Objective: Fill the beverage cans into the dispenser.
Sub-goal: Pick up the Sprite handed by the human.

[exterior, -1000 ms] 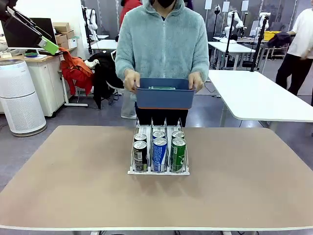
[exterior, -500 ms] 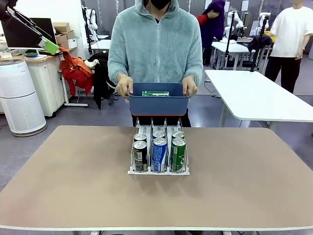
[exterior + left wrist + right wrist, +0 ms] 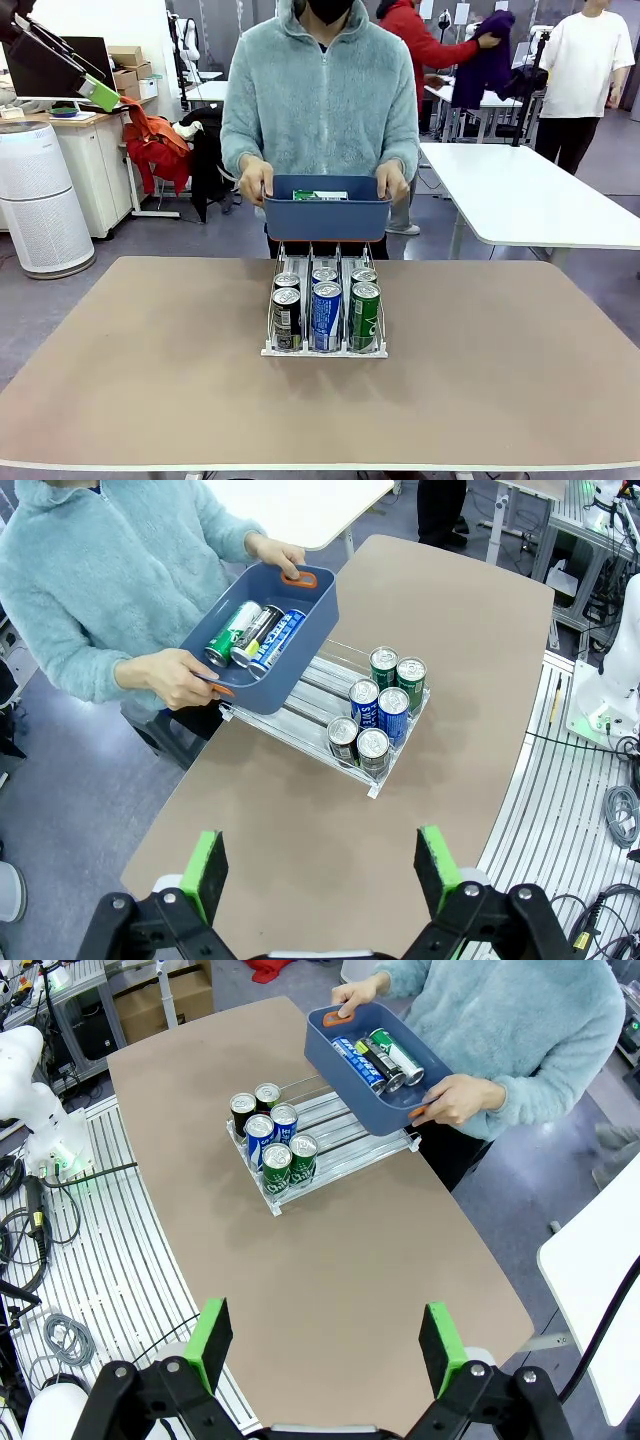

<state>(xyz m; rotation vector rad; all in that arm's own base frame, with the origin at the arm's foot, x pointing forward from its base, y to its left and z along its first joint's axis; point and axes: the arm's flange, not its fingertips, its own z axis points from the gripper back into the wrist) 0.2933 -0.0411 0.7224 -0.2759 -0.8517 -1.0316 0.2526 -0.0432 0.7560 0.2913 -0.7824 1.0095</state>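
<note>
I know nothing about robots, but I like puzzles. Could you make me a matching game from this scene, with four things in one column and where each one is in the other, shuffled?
Things:
1. tub
2. rack
3. six upright cans
4. three loose cans

Places:
A. lying inside the tub
B. held up in the person's hands
C. standing in the rack's lanes
D. resting on the table

Pairs: 1-B, 2-D, 3-C, 4-A
</note>
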